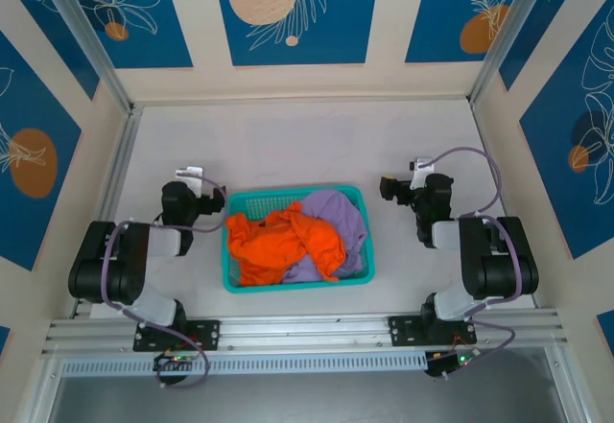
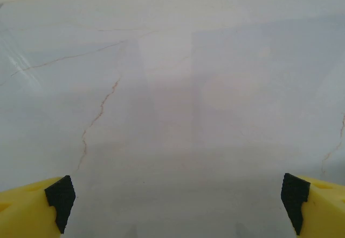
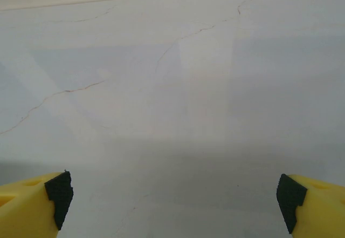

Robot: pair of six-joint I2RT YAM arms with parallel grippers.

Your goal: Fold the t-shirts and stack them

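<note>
1. Both t-shirts lie crumpled together in the teal basket [image 1: 295,285], which sits on the table [image 1: 288,140] between our two arms. The orange shirt [image 1: 283,243] is left and centre, and the lavender shirt [image 1: 343,217] is right and back.
2. Our left gripper [image 2: 177,197] and right gripper [image 3: 173,196] are both spread wide with nothing between the fingers. Each hangs over bare table beside the basket, not above the cloth.
3. We think the main risk is that the shirts are tangled. A pinch on the orange one could drag the lavender one out with it.
4. A grab that goes too deep could catch the basket's mesh and tip or lift it (the basket looks light).
5. The orange cloth lies over part of the lavender shirt, so we cannot make out collars, sleeves or hems on either.
6. The wrist views cut our fingers off at the lower corners, and from above the fingertips are too small to judge.
</note>
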